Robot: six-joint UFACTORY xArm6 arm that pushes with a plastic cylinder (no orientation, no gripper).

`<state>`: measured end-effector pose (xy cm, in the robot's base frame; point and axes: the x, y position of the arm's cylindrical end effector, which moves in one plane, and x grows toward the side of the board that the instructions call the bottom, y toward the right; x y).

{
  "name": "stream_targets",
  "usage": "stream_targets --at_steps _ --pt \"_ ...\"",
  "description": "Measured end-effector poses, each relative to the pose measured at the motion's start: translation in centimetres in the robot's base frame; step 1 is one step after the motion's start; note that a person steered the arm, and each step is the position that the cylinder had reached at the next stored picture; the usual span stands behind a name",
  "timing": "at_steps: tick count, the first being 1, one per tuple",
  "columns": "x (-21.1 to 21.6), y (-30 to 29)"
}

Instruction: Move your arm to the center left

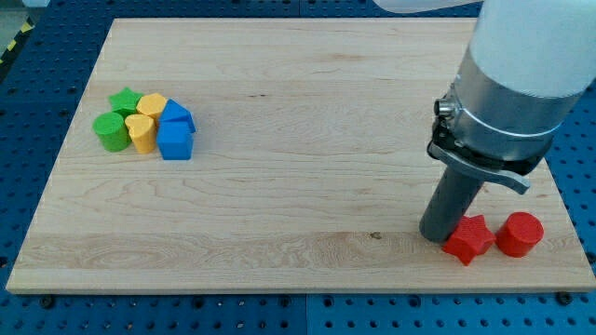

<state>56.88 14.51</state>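
Observation:
My tip rests on the wooden board at the view's lower right, touching the left side of a red star block. A red cylinder stands just right of the star. Far off at the view's left is a tight cluster: a green star, a green cylinder, a yellow block, a yellow heart-like block, a blue block and a blue cube.
The arm's wide grey and white body rises over the board's right side and hides part of it. Blue perforated table surface surrounds the board.

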Motion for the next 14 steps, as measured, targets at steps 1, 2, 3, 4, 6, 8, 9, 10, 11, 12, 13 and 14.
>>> stream_targets --at_steps 1,2,3,4,6,8,9,10,11,12,13,14 --pt "0.0 0.8" --pt "0.0 1.8" --pt "0.0 1.4" --pt "0.0 -1.2" --pt "-0.3 -8.9" --pt "-0.6 -17.4" --pt "-1.7 -21.5" --pt "-2.7 -25.3" --pt "-3.9 -28.8" --pt "-4.3 -30.1" --pt "-4.3 -31.1" --pt "-4.3 -31.1"
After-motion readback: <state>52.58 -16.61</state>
